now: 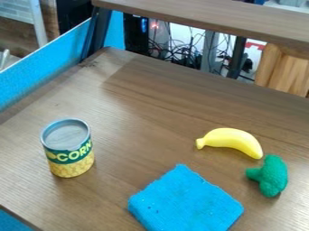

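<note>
Whether the jaws were open or closed could not be told. On the brown wood-grain tabletop (142, 117), a corn can (68, 149) was seen standing upright left of centre, its grey metal top tilted into sight and its green band set above a yellow picture of kernels. At the right of the frame, a yellow toy banana (232, 140) was laid on its side, its stem end pointed left and its curve arched toward the top. Just below its other end, and apart from it, a green toy broccoli (273, 177) was placed with its short stem turned left. At the bottom centre, a folded blue cloth (186, 203) was spread with one corner pointed up the frame (its lower part was cut off by the bottom edge, and small dark specks were scattered over its left side). Across the top, a brown wooden shelf (211, 16) was held above the far edge of the tabletop, and tangled cables (188, 55) were seen beneath it. The upper left was crossed by a bright blue panel (45, 67).
</note>
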Motion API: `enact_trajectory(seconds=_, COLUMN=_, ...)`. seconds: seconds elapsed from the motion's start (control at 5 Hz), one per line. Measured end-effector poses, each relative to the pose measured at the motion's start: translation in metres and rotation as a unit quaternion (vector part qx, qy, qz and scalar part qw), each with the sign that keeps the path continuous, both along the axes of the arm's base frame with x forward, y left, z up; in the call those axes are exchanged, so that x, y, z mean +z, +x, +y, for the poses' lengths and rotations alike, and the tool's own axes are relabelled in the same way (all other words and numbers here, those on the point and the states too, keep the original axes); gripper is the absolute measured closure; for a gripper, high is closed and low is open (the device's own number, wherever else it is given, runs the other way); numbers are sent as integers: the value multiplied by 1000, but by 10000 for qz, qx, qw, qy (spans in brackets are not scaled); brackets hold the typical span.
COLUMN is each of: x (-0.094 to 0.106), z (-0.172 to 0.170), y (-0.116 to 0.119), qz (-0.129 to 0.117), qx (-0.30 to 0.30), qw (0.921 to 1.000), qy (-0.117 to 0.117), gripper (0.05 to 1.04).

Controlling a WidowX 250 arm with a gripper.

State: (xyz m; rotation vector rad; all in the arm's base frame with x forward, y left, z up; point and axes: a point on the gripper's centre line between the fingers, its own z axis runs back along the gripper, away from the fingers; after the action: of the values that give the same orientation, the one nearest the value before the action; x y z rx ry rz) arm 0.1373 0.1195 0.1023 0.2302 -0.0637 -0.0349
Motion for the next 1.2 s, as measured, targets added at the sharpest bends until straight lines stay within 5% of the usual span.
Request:
enact_trajectory(seconds=0.2, x=-4, z=-2, y=-2, qz=24, qx=28, qw=10000, qy=-76, gripper=83)
enact_trajectory(seconds=0.6, x=-14, z=-23, y=2, qz=-369, qx=205, qw=9956, qy=-839, gripper=83)
enact_trajectory(seconds=1.2, x=-41, z=-27, y=36, qz=-1140, qx=632, qw=9885, qy=-769, gripper=83)
